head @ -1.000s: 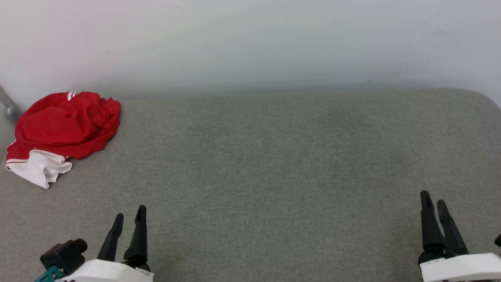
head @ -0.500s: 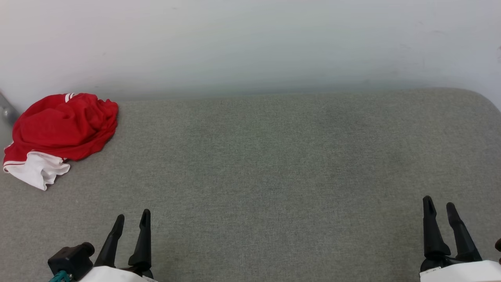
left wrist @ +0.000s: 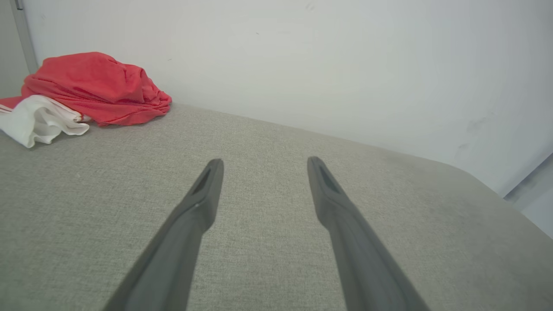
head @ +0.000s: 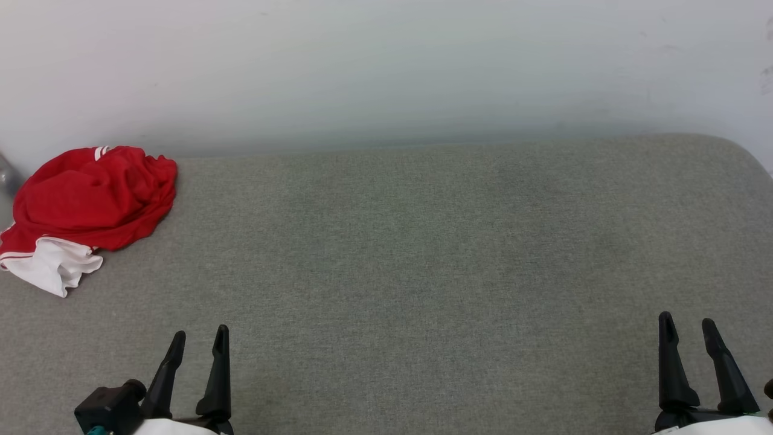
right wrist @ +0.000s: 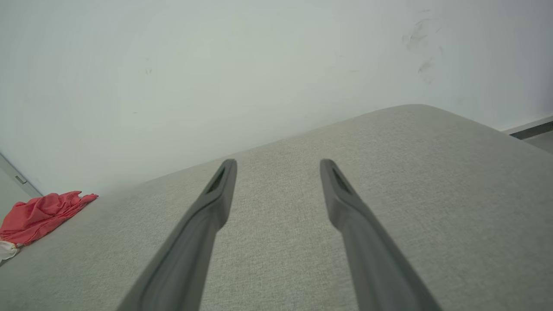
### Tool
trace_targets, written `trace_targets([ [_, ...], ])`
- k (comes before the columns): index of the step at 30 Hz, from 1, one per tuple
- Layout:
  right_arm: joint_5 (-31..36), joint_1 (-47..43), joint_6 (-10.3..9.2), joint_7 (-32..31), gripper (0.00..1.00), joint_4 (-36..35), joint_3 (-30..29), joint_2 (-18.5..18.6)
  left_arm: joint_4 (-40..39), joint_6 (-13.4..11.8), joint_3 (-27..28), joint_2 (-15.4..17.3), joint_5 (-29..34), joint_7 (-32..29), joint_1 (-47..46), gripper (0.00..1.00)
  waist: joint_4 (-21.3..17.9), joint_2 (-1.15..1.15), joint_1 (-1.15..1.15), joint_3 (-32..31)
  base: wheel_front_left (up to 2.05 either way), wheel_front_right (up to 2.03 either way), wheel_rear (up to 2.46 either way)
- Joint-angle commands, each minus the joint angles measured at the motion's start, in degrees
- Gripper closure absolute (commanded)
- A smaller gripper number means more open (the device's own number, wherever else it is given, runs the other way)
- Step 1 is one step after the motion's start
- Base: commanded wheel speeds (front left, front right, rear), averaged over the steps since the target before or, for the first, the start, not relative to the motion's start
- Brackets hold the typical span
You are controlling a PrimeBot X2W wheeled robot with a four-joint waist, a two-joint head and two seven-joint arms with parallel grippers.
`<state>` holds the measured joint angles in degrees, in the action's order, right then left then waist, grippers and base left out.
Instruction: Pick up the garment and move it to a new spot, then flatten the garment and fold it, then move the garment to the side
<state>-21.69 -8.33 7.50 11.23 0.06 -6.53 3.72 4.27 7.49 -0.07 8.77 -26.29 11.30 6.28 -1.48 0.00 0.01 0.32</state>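
left gripper (head: 200, 331): jaws apart, empty
right gripper (head: 686, 319): jaws apart, empty
garment (head: 90, 196): crumpled, far left of surface (head: 423, 260)

garment (head: 90, 193): L edge cuts it, bunched, front hidden | grey obj (head: 6, 175) far L: can't ID

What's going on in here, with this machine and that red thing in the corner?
Nothing is being handled yet. A two-armed robot faces a grey fabric-covered surface. Its left pincer and right pincer both hang open and empty at the near edge. The crumpled red shirt with a white sleeve lies in a heap at the far left corner, by the white wall, well apart from both pincers.
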Motion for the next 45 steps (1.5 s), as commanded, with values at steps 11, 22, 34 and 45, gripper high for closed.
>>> trace_targets([
  [11, 6.7, -1.8, -0.02, 1.9, 0.0, -1.2, 0.9, 1.1, -1.3, 0.0, -1.0, 1.0, 5.8, 1.7, 1.5, 0.0, -0.4, 0.0, 0.0, -0.2, 0.0, 0.0, 0.0],
  [22, 10.8, -3.0, -0.02, 3.1, 0.0, -1.9, 0.9, 1.1, -2.0, 0.0, -2.1, 1.6, 10.0, 3.0, 2.9, 0.0, -1.1, 0.0, -0.01, -0.4, 0.0, 0.0, 0.0],
  [34, 14.1, -3.7, -0.02, 4.0, 0.0, -2.5, 1.2, 1.4, -2.7, 0.0, -1.3, 1.2, 13.1, 4.0, 3.7, 0.0, -1.2, 0.0, -0.01, -0.5, 0.0, 0.0, 0.0],
  [45, 13.6, -3.9, -0.02, 4.0, 0.0, -2.3, 1.2, 1.3, -3.0, 0.0, -1.0, 1.4, 12.7, 4.0, 3.5, 0.0, 0.1, 0.0, -0.01, -0.6, 0.0, 0.0, 0.0],
])
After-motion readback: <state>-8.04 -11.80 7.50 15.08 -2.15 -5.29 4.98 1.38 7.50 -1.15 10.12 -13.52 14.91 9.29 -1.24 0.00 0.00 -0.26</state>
